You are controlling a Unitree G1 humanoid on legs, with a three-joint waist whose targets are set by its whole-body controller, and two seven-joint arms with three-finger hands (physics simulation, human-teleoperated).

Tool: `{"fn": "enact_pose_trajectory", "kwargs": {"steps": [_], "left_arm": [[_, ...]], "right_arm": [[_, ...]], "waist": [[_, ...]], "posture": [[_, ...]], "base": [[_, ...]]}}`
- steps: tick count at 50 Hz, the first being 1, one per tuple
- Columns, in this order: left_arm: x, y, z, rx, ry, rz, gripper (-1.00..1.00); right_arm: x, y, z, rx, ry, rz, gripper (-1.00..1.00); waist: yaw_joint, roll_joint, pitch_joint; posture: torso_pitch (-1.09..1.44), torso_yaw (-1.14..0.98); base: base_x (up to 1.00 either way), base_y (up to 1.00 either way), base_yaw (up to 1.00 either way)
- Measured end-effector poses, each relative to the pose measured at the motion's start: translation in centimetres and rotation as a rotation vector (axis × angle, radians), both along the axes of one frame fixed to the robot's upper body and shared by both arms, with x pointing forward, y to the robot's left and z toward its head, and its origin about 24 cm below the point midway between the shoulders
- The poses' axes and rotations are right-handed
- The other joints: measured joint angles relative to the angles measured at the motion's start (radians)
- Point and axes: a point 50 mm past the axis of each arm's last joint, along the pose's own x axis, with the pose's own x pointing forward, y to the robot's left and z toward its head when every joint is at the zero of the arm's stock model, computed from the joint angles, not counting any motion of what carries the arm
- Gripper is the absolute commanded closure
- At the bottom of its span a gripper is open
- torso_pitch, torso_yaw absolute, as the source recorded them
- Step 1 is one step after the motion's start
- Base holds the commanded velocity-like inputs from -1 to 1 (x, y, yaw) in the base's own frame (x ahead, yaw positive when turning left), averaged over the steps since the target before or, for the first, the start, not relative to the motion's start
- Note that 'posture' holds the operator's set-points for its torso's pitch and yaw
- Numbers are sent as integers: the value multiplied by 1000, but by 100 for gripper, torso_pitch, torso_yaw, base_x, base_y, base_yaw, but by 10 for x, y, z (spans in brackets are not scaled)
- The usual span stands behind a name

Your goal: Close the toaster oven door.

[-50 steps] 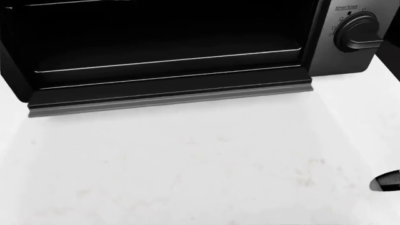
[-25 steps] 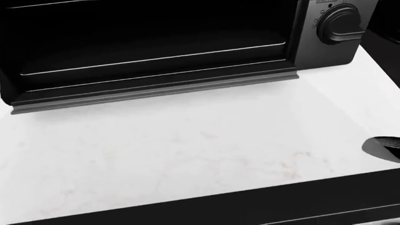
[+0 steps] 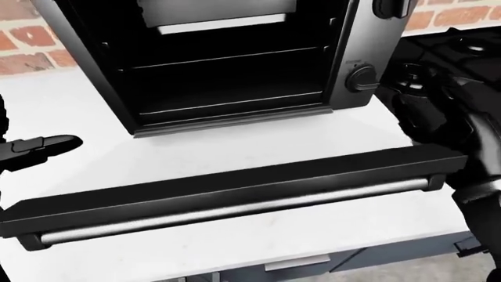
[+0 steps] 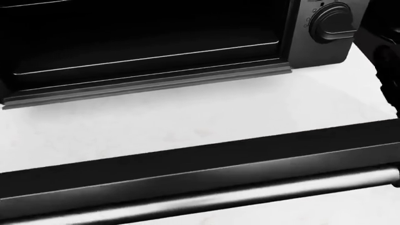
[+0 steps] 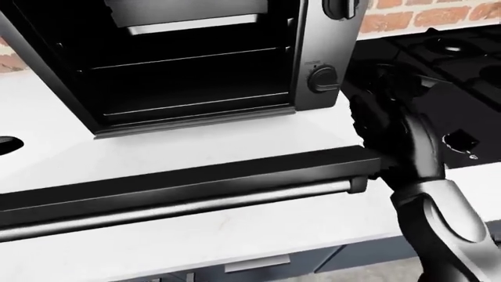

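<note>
Setting: kitchen, simulator render. Evidence: toaster oven with door open on a white counter, upper centre of left-eye view; red brick wall at upper left; black stove top at upper right of right-eye view; drawer front at bottom edge.

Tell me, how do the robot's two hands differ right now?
The right hand is up beside the oven, at the right end of the open door; the left hand hangs over bare counter, away from both. The right shows with its forearm; the left shows only dark fingertips. Both are black.
</note>
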Motion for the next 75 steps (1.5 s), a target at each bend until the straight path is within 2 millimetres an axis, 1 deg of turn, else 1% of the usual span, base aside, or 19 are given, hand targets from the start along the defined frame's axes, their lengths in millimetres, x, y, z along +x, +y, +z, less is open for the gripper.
{"fn": "enact_pose_trajectory", "kwargs": {"steps": [1, 2, 4, 7, 10, 13, 22, 29, 33, 38, 44, 53, 66, 75], "left_arm": [[1, -1, 0, 2, -1, -8, -100], [1, -3, 1, 6, -3, -17, -100], [0, -3, 2, 11, -9, -18, -100], [-2, 3, 0, -2, -3, 11, -100], [-3, 6, -2, -12, 8, 31, -100], [-3, 4, -1, -10, 6, 25, -100], [-3, 2, 4, 0, -9, 12, -100], [-2, 0, 3, -1, -4, 3, -100], [-2, 0, 2, -1, -3, 0, -100], [-3, 2, 1, -4, -1, 12, -100], [-2, 0, 0, -2, 0, 2, -100], [-3, 2, 0, -3, -3, 10, -100], [-4, 2, 3, -2, -9, 8, -100], [-3, 2, 2, -2, -5, 6, -100]], "right_arm": [[-1, 10, 3, -4, -17, 67, -100], [-1, 15, 3, -1, -13, 93, -100], [-1, 18, 2, 13, -8, 117, -100], [-4, 22, 2, 23, -6, 138, -100], [-5, 20, 3, 25, 1, 95, -100], [-4, 19, 6, 31, 3, 66, -100], [-2, 21, 13, 35, 0, 51, -100], [5, 24, 24, 66, -53, 34, -100], [9, 22, 32, 78, -101, -10, -100], [13, 20, 36, 80, -143, -54, -100], [18, 19, 40, 75, -180, -109, -100], [25, 7, 46, 79, -198, -231, -100], [37, 2, 57, 64, -204, -316, -100], [44, 2, 65, 49, -219, -356, -100]], "waist": [[2, -2, -2], [7, -5, -3], [14, -3, -3], [22, -10, -1], [22, -21, -2], [22, -24, -1], [28, -17, 6], [32, -16, 8], [37, -23, 7], [39, -30, 5], [41, -30, 6], [50, -38, 5], [55, -32, 5], [55, -33, 4]], "posture": [[0, 0], [0, 0], [0, 0], [0, 0], [0, 0], [0, 0], [0, 0], [0, 0], [0, 0], [0, 0], [0, 0], [0, 0], [0, 0], [0, 0]], "base": [[0, 0, 0], [0, 0, 0], [0, 0, 0], [0, 0, 0], [0, 0, 0], [0, 0, 0], [0, 0, 0], [0, 0, 0], [0, 0, 0], [0, 0, 0], [0, 0, 0], [0, 0, 0], [0, 0, 0], [0, 0, 0]]}}
